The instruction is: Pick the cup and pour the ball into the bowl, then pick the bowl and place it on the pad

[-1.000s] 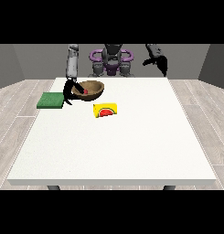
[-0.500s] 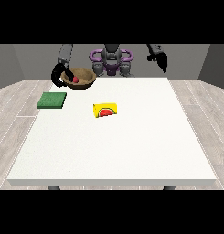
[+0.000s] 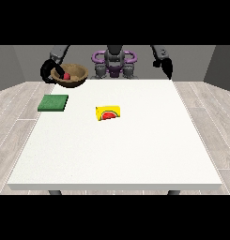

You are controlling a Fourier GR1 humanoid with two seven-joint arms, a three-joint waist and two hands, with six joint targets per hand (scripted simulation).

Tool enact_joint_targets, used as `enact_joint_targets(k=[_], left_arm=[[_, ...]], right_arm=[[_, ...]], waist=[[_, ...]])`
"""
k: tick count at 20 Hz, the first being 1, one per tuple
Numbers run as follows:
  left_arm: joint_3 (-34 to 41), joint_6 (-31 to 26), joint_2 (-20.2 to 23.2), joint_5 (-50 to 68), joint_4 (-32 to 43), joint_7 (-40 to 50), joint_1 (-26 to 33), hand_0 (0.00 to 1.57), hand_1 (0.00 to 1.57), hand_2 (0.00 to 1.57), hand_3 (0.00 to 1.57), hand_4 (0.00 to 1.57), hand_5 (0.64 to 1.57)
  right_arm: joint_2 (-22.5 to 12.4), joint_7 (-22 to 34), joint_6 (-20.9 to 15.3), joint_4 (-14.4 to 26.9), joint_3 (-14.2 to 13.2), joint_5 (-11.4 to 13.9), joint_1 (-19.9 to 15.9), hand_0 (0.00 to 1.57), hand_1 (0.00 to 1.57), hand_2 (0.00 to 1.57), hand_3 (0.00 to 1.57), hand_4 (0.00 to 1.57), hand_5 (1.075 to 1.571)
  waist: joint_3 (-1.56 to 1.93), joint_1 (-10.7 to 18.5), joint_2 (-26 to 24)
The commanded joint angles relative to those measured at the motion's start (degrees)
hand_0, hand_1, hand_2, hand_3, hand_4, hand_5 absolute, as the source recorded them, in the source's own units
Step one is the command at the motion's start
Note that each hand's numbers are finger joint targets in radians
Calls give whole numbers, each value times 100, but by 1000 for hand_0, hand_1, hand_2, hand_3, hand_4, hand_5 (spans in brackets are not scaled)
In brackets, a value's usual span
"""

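Hand at the view's left point(image 3: 49, 71) curls round the rim of the brown bowl point(image 3: 74, 75), held above the table's point(image 3: 135, 150) far left corner (red ball point(image 3: 67, 75) inside). Green pad point(image 3: 53, 102) lies near the left edge. Hand at the view's right point(image 3: 167, 68) hangs over the far right corner, fingers unreadable.

- You see a brown bowl point(image 3: 72, 75) with a lighter inside, and a red ball point(image 3: 67, 76) in it.
- The hand at the view's left point(image 3: 47, 71) is black, touching the bowl's rim.
- Nearer the camera than the bowl lies the plain dark green pad point(image 3: 53, 102).
- To the right of the pad sits a yellow box point(image 3: 109, 113) printed with a red, green-edged watermelon slice.
- The table point(image 3: 116, 154) under the pad is plain white.
- Far to the right of the bowl, the other hand point(image 3: 166, 67) is black.
- The robot's torso point(image 3: 114, 61) is grey with purple rings.
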Motion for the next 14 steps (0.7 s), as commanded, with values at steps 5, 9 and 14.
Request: enact_joint_targets(k=[5,9,14], left_arm=[[690,-638,688,634,-217,-267,-96,0,0,0,0,1289,1510],[1532,-1500,1809,1414,-137,109,-445,0,0,0,0,1310,1567],[2235,-2253,2631,1827,762,-474,-413,0,0,0,0,1266,1571]], right_arm=[[-1025,-972,708,328,-667,-299,245,1571,1571,1571,0,888,1571],[-1169,-1126,666,593,-1029,-523,194,1571,1571,1571,0,865,1571],[-1046,-1383,487,382,-997,-480,87,1571,1571,1571,0,796,1566]], waist=[[6,162,637],[7,521,876],[-1,382,1211]])
